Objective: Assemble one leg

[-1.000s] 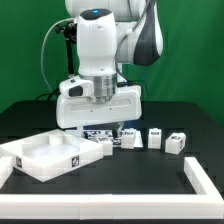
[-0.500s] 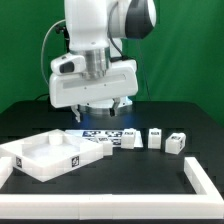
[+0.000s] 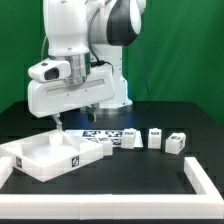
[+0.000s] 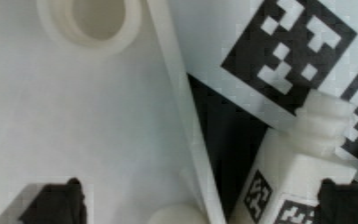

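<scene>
The leg (image 4: 306, 172) I am after lies flat on the black table (image 3: 150, 172), touching or just beside the white panel (image 3: 40, 160), a little left of centre in the exterior view. Its peg points toward the marker board (image 3: 98, 134). I judge it was left there tag-up so its body is free to grasp. Three more legs (image 3: 155, 137) stand in a row right of centre, well apart from it. The gripper (image 4: 202, 202) hangs over the panel's far edge, upper left of the exterior frame. The hand points down, jaws apart and empty, with the leg nearer one finger than midway between them.
</scene>
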Available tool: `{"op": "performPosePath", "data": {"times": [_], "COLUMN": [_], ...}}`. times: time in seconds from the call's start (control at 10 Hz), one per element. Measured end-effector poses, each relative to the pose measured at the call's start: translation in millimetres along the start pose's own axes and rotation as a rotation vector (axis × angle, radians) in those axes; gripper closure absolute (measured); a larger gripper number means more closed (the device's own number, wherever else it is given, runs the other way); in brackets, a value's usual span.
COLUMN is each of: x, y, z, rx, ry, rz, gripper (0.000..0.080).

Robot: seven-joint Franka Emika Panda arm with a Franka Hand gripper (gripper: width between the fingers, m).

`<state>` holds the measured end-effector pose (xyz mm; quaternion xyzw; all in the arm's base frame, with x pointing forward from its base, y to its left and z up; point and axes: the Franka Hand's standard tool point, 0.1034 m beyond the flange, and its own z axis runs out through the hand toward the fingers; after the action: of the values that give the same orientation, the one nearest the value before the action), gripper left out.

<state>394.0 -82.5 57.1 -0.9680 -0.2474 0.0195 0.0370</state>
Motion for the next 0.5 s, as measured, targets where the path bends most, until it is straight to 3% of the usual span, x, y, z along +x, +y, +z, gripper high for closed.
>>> {"op": "performPosePath", "data": {"times": [0.2,0.3,0.4,0.5], "x": [-0.3,-0.4,-5.6,-11.5], "y": [0.2,2.7,10.3,16.1], "z": [0.3,1.5,9.5,18.0], "rx": [0.0,-0.016,-0.075,-0.095], "ry": [-0.001,0.004,0.015,0.005], "rz": [0.0,-0.038,-0.159,-0.229], "gripper": [0.015,0.015,0.015,0.015]}}
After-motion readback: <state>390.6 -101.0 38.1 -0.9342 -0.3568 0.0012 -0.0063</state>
